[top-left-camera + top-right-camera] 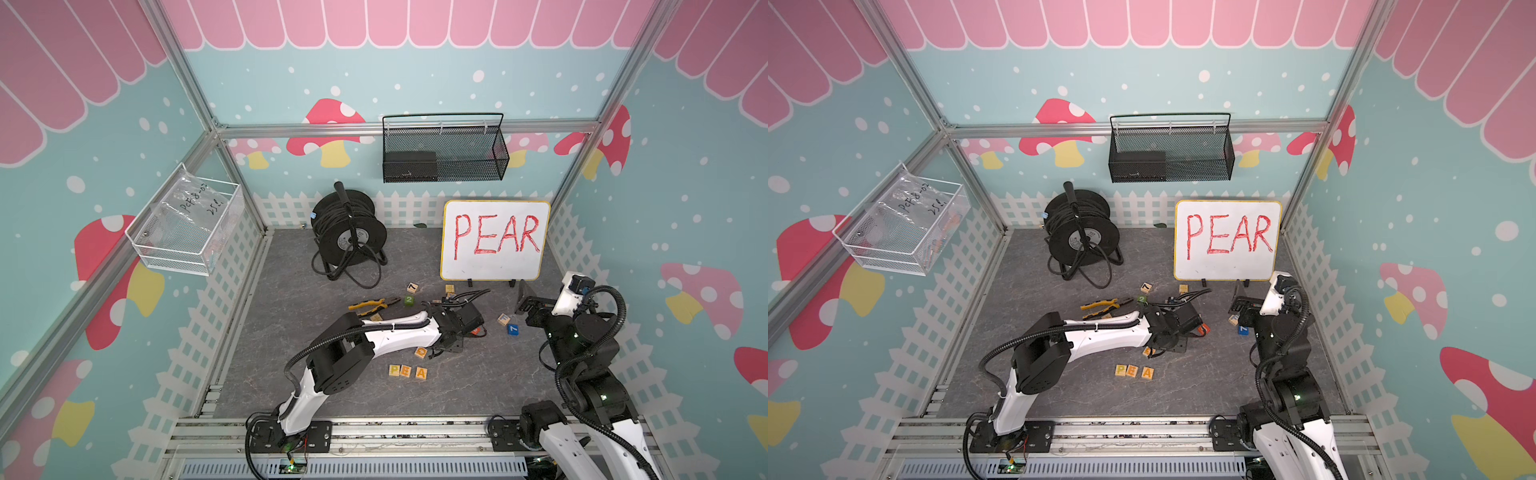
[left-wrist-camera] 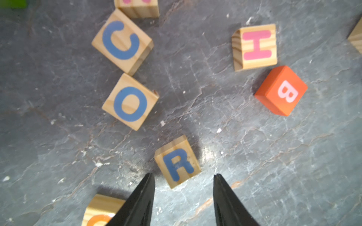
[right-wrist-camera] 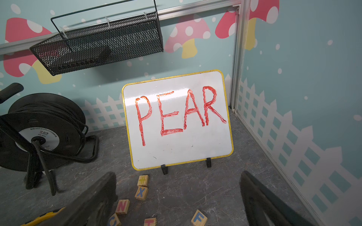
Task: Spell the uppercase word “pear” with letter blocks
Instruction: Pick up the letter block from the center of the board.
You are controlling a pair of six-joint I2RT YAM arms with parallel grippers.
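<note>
Three letter blocks, P (image 1: pixel 394 370), E (image 1: pixel 405 371) and A (image 1: pixel 421 372), lie in a row near the front of the grey floor in both top views. The pale-wood R block (image 2: pixel 177 161), with a blue letter, lies flat on the floor in the left wrist view. My left gripper (image 2: pixel 183 175) is open just short of it, its black fingertips (image 2: pixel 149 180) on either side of the block's near corner and not touching it. In a top view the left gripper (image 1: pixel 442 351) hides the R. My right gripper (image 3: pixel 177 174) hangs open and empty before the whiteboard.
A whiteboard (image 1: pixel 494 239) reading PEAR stands at the back right, with a cable reel (image 1: pixel 349 232) to its left. Close to the R lie blocks O (image 2: pixel 130 102), C (image 2: pixel 122 41), H (image 2: pixel 255 47) and an orange-red B cube (image 2: pixel 281 91). Pliers (image 1: pixel 368 306) lie behind the left arm.
</note>
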